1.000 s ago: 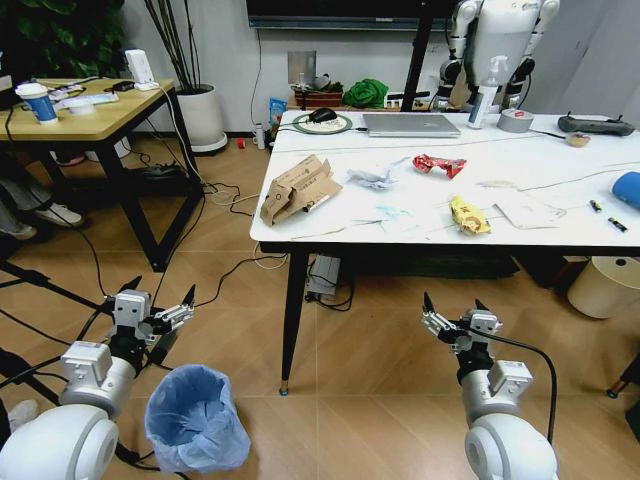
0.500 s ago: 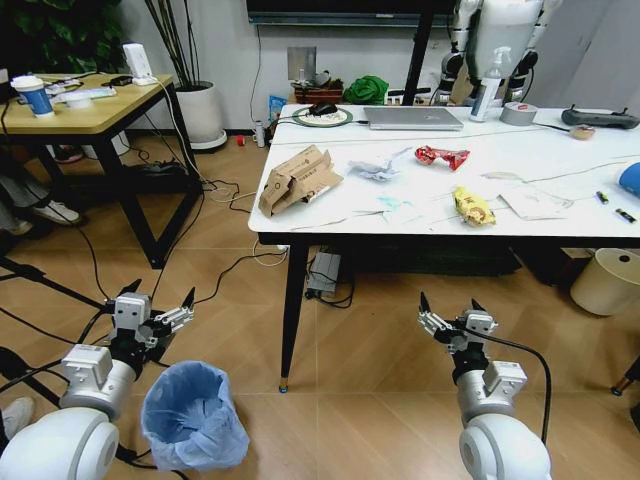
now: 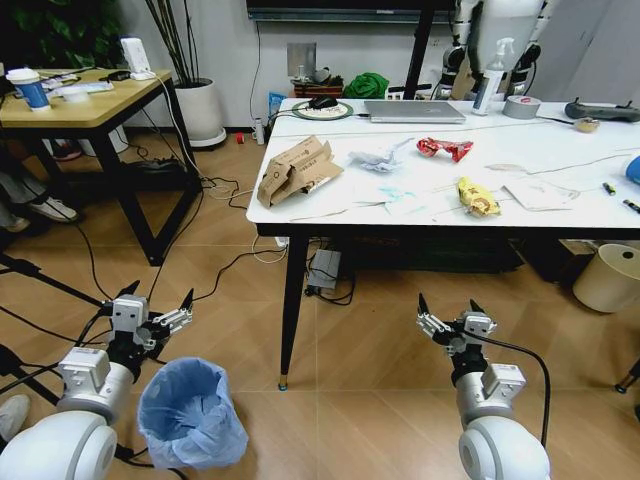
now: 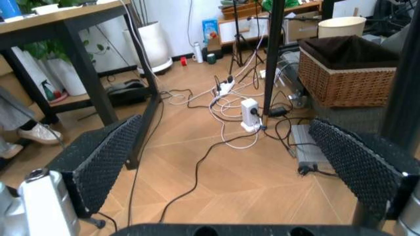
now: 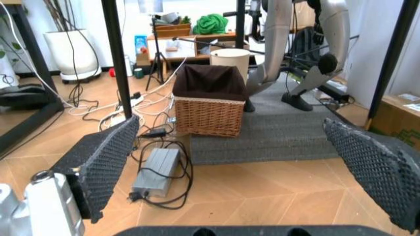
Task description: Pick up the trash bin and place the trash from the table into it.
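While the trash bin [image 3: 191, 412] stands unlifted, left gripper [image 3: 152, 312] hovers near it, jaws spread; right gripper [image 3: 446, 320] waits, spread.

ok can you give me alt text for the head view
Two open grippers, left and right, hover low over a wooden floor in front of a white marble-look table strewn with trash, including a torn cardboard box. A trash bin lined with a light-blue bag stands on the floor beside the left gripper.
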